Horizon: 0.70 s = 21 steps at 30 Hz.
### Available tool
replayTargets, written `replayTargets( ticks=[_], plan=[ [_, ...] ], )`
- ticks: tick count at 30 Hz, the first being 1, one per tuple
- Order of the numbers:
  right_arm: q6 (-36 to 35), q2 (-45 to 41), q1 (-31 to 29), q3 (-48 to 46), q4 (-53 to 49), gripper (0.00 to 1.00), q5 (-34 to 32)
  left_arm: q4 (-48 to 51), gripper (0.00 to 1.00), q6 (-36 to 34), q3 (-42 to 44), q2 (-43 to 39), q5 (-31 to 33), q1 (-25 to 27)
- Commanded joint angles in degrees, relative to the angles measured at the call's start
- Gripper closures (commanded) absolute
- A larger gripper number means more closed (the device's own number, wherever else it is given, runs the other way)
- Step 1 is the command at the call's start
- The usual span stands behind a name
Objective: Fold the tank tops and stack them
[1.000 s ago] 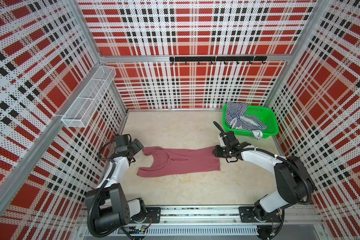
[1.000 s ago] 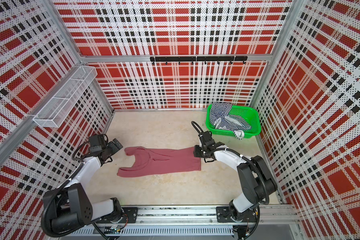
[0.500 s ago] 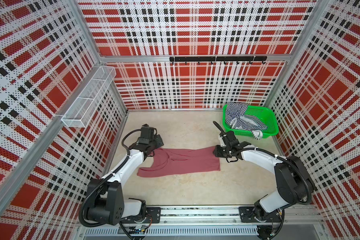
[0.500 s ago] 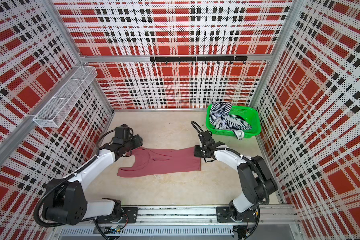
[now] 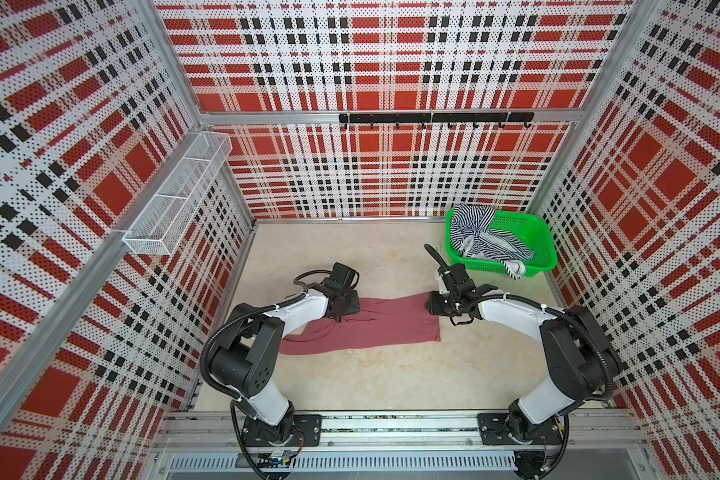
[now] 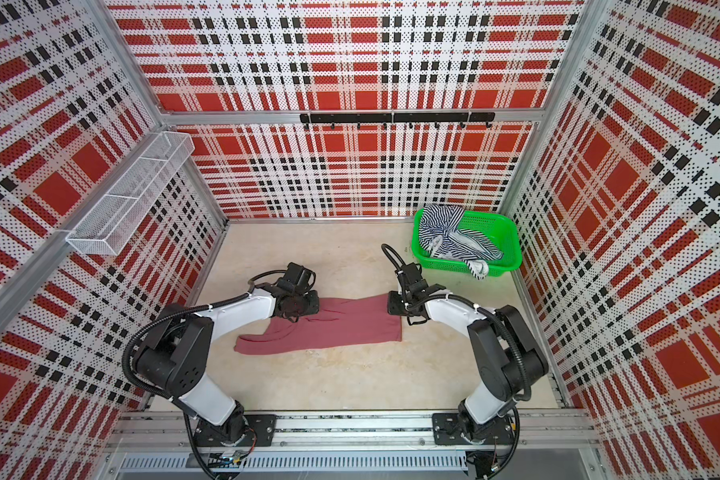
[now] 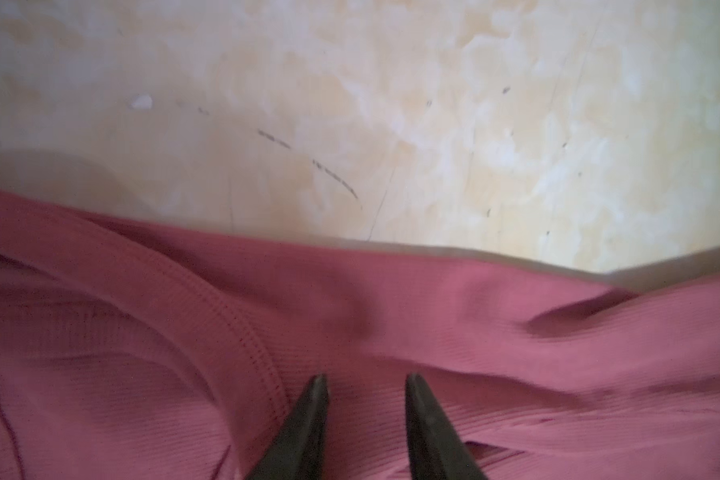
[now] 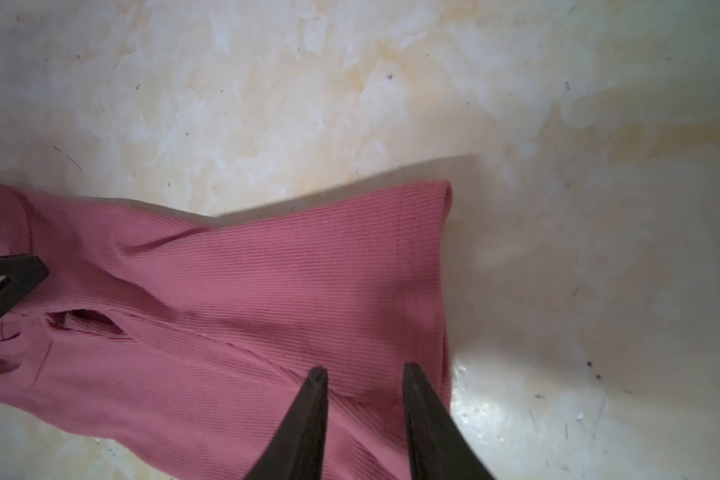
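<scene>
- Beneath the left gripper [image 5: 348, 305] and the right gripper [image 5: 433, 305], the beige mottled desk [image 5: 391, 374] carries everything.
- Between the two grippers the dusty rose tank top [image 5: 383, 324] lies spread flat on the desk. Its hem end is under the right gripper and its strap end under the left, with one strap trailing past the left gripper towards that arm's base.
- Beyond the right gripper and off to its right, near but apart, stands the green basket [image 5: 545, 249].
- Inside that basket the striped tank top [image 5: 474, 232] lies crumpled, with cloth draped over the rim.
- On the rose top's ribbed cloth beside a stitched edge, the left gripper [image 7: 366, 380] has its jaws parted by a narrow gap, with cloth showing between the tips.
- Just inside the rose top's hem, the right gripper [image 8: 364, 374] has its jaws parted about as far.
</scene>
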<state>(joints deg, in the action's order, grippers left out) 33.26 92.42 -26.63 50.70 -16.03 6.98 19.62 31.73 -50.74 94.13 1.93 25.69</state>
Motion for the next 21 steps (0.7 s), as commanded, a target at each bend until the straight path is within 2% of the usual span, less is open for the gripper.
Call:
replayTargets(
  ticks=[1, 4, 6, 10, 12, 17, 21],
  plan=[
    [1.62, 0.78, -0.09, -2.90, 3.18, 0.67, -3.18, -0.50, 0.67, 3.08, 6.48, -3.19, -0.33, 0.12],
    [1.81, 0.94, 0.09, -4.95, 3.73, 0.67, -4.61, -0.38, 0.69, 3.69, 8.97, -5.11, -0.96, -0.07],
    [1.17, 0.17, 0.39, -4.87, 2.73, 0.67, -5.71, 0.94, 0.65, 3.39, 8.48, -6.07, -0.69, -0.03],
    [-4.69, -4.49, 1.15, -1.78, 1.05, 0.67, -7.98, 5.26, 0.41, 2.09, 3.83, -9.12, 1.21, -1.29],
    [-8.19, -6.24, 1.14, -0.40, 1.60, 0.66, -7.08, 6.73, 0.36, 1.23, 1.84, -10.75, 1.57, -2.59],
    [-12.39, -2.73, -0.39, 3.13, 3.18, 0.67, -0.84, 6.91, 0.36, -1.36, 2.85, -12.21, 2.39, -10.42],
    [-14.97, 2.91, -5.51, 7.37, 2.54, 0.74, -3.36, 0.81, 0.45, -1.09, 8.71, -10.87, 1.70, -17.61]
  ],
)
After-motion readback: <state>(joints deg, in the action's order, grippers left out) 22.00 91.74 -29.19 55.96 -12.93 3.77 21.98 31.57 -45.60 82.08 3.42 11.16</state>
